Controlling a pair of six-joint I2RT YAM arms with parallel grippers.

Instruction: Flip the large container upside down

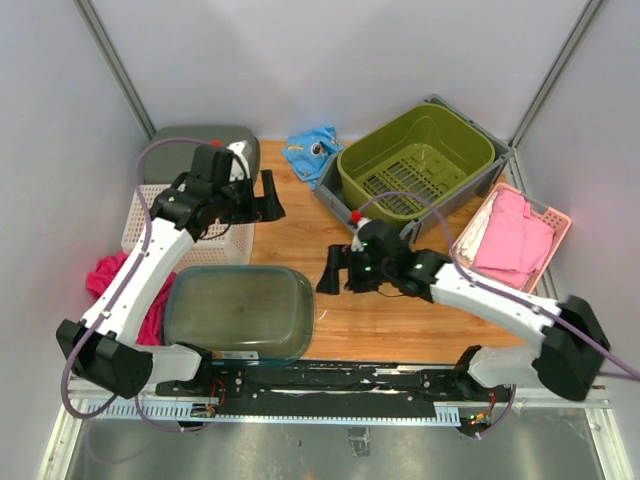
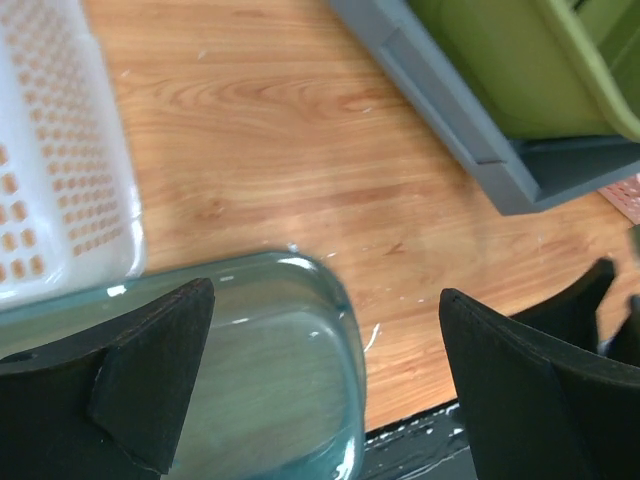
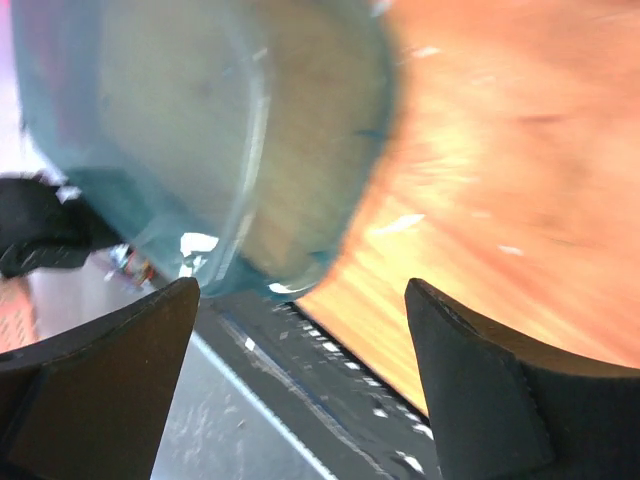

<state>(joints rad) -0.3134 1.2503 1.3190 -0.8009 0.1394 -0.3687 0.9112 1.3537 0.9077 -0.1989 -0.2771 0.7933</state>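
Since the large container [image 1: 240,312] looks like light, stiff, slick plastic, we judge its rim the best hold; left tool [image 1: 270,197] and right tool [image 1: 329,272] both gape wide, empty.

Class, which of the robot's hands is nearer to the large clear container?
Right. The right hand sits open just off the right edge of the large clear container, near its far corner. The left hand hangs open farther back, beyond the container's far edge.
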